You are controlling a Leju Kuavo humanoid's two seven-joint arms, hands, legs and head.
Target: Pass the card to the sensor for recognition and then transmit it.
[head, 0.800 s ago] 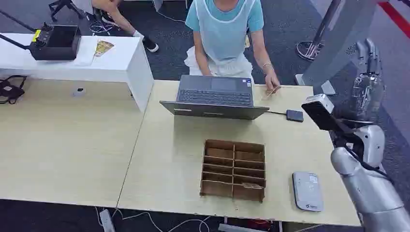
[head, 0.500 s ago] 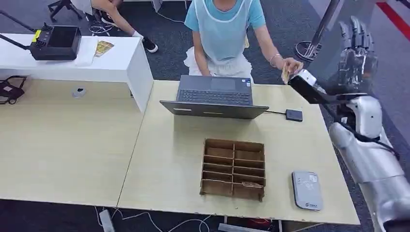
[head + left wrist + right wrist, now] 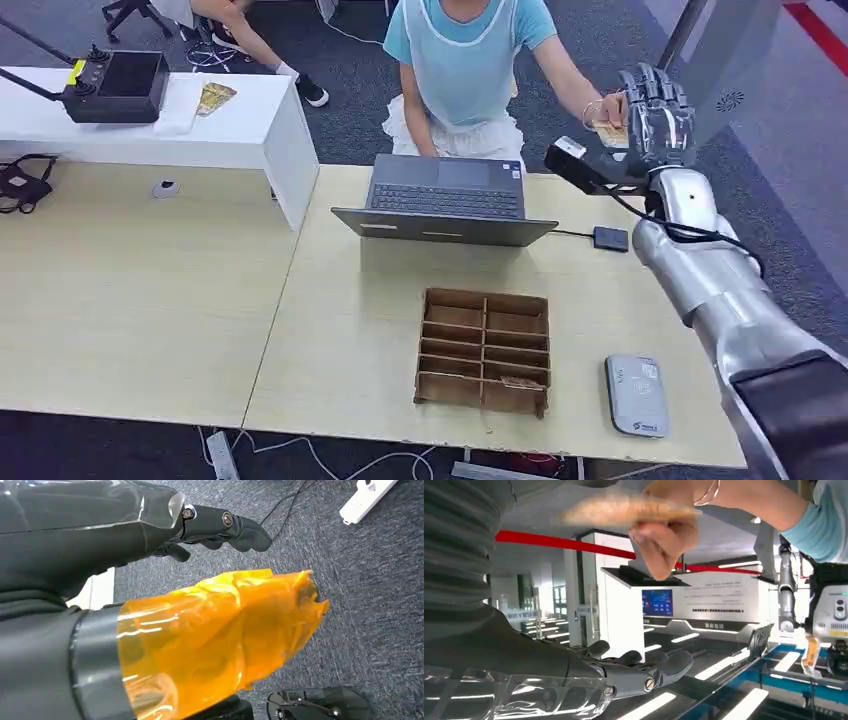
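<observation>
At lower centre, a brown divided tray (image 3: 484, 351) holds one small card in its bottom right slot. Lower right lies the grey sensor (image 3: 636, 394). Upper right, a person's hand (image 3: 607, 108) holds the card (image 3: 609, 132) against the right hand (image 3: 657, 112), its fingers spread, grasping nothing. The left hand (image 3: 220, 527) hangs over carpet, fingers loosely extended, holding nothing.

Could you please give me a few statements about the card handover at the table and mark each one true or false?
1. A person's hand holds the card next to the robot's raised right hand. True.
2. The right hand already grips the card. False: in the right wrist view the person's fingers pinch it and the robot's fingers are apart from it.
3. The laptop is closed. False: it lies open, keyboard showing.
4. The grey card reader lies on the table beside the wooden divider box. True.
5. The left hand holds a card. False: it holds nothing.
</observation>
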